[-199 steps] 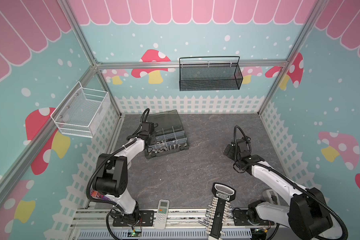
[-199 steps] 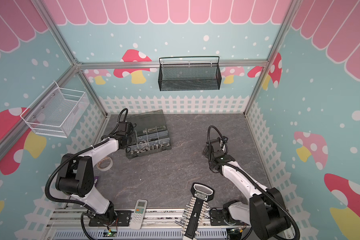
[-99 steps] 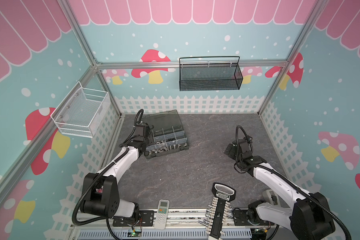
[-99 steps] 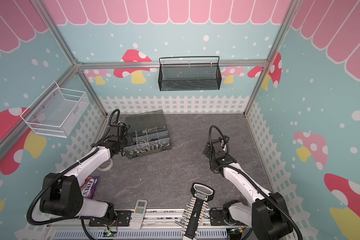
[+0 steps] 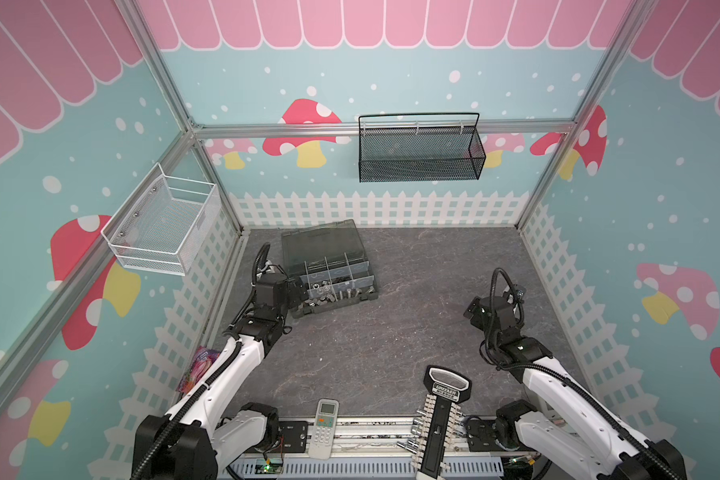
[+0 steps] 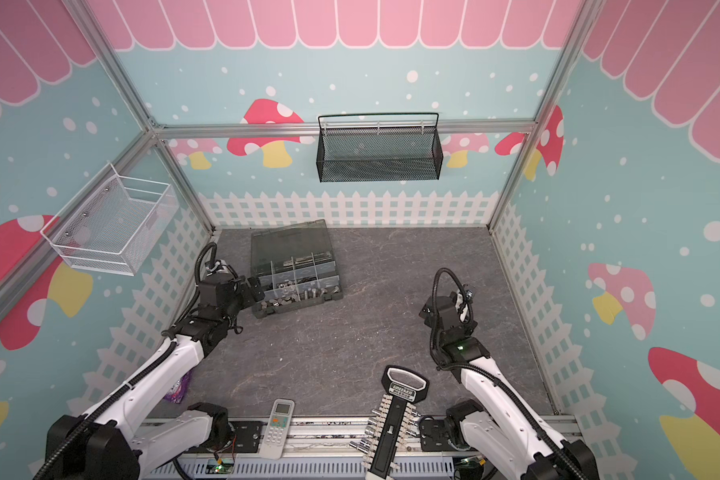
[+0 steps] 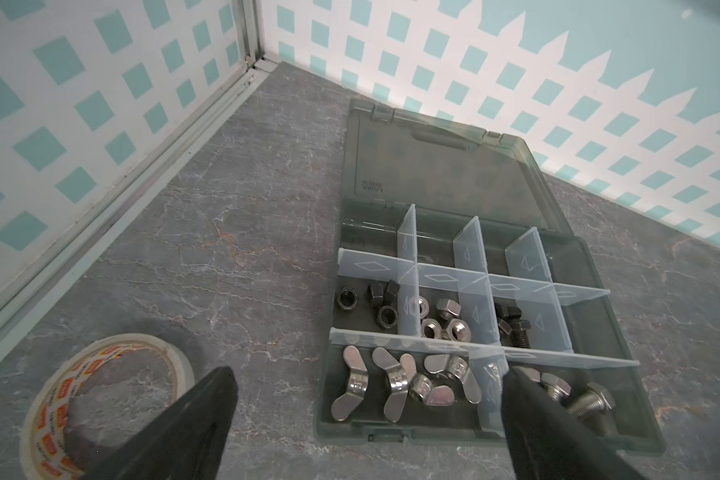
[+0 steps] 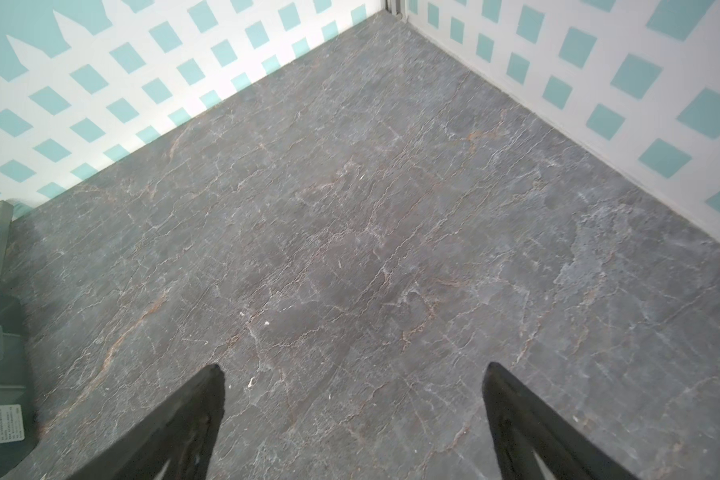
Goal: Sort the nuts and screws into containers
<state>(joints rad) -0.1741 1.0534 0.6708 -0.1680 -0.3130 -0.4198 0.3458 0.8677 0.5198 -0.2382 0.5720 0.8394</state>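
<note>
Beyond the spread fingers of the left gripper (image 7: 368, 374), the grey box (image 7: 391, 434) lies open, part of its near edge hidden by a finger. Beside the other finger a tape roll (image 7: 100, 399) runs off the frame. Between the fingertips sit wing nuts (image 7: 391, 382); further out, compartments (image 7: 449, 276) hold black and silver nuts (image 7: 437, 318) and black screws (image 7: 512, 324). Half hidden behind a finger lie silver screws (image 7: 587, 401). The right gripper (image 8: 353, 369) hangs, fingers wide apart, over bare table (image 8: 350, 208).

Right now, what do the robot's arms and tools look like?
The left arm and right arm have white shells, black joints and a black ribbed cable over each wrist. The left tool and right tool are black, with fingers tapering to points.
</note>
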